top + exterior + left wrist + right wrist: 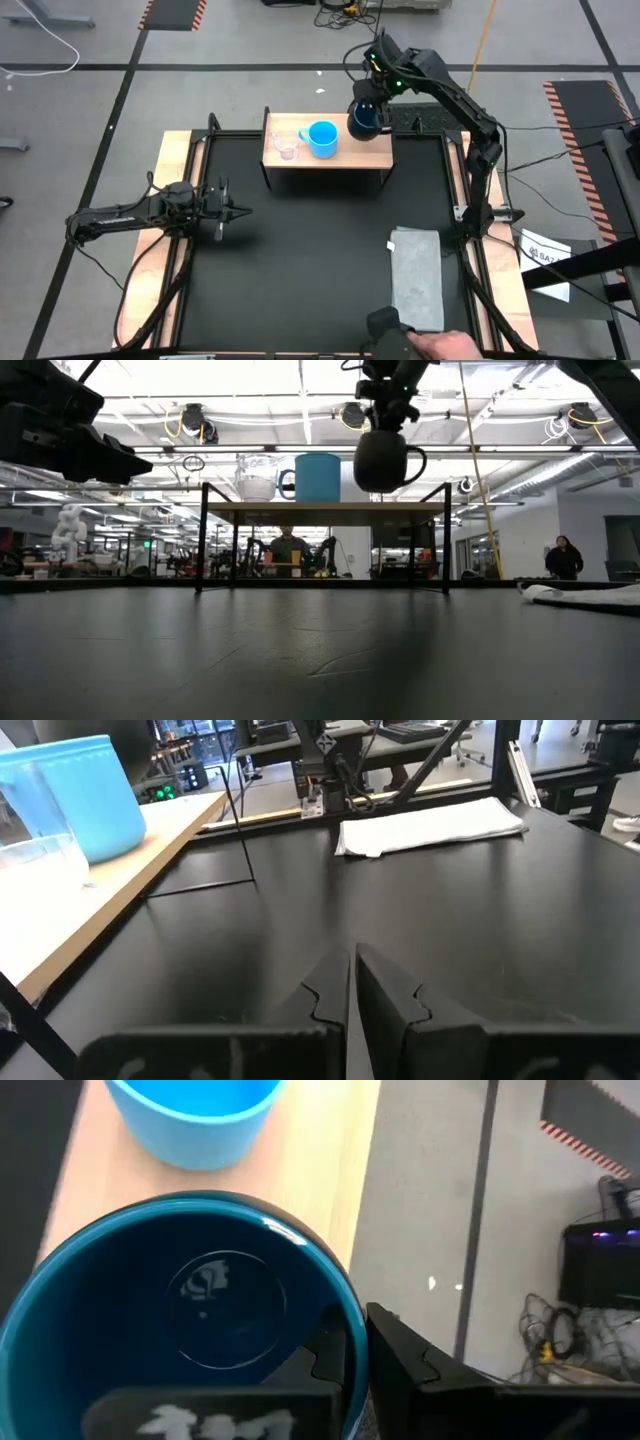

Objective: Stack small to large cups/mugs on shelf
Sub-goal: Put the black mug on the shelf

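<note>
The shelf [340, 158], a light wooden top on a black frame, stands at the table's far side. On it rest a tiny clear cup [285, 148] and, to its right, a light-blue mug [322, 138], each on its base. My right gripper [355, 1335] is shut on the dark navy mug [384, 460], which hangs just above the shelf's right end. My left gripper [352, 985] is shut and holds nothing, level over the table's left side [232, 210]. My right gripper holds the navy mug by its rim [352, 1312], one finger inside the mug [322, 1360] and one outside [410, 1365]. The fingers slant down from above. The mug hangs upright, mouth up, handle [419, 462] toward the right, clear of the shelf top.
A folded grey cloth [417, 275] lies on the table's near right. A person's hand [450, 345] shows at the near edge beside it. The black mat between the shelf and the near edge is bare.
</note>
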`<state>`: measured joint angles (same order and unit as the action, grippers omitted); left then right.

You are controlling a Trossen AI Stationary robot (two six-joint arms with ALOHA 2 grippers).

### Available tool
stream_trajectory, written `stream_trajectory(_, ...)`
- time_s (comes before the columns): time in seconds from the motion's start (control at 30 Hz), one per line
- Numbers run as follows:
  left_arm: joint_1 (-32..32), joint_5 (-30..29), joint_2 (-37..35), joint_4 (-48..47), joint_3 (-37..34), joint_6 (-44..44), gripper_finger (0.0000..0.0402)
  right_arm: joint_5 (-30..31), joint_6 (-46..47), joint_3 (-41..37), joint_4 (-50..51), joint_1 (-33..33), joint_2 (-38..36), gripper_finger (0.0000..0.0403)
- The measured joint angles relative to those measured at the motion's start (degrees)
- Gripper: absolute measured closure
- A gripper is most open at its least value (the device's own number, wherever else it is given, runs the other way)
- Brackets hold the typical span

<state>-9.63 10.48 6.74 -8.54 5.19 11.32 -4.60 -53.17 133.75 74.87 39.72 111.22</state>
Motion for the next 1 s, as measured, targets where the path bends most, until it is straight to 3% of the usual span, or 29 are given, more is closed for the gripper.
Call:
stream_trajectory(0.27, 0.00, 0.02, 0.00, 0.02, 0.00, 0.56, 0.0376, -4.80, 1.07, 0.86, 1.76, 0.00, 0.15, 0.0392)
stream_trajectory(1.0, -0.02, 0.07, -0.01, -0.42, 0.00, 0.26, 0.0376, -5.63, 4.02, -2.68, 3.83, -0.09, 0.26, 0.0392)
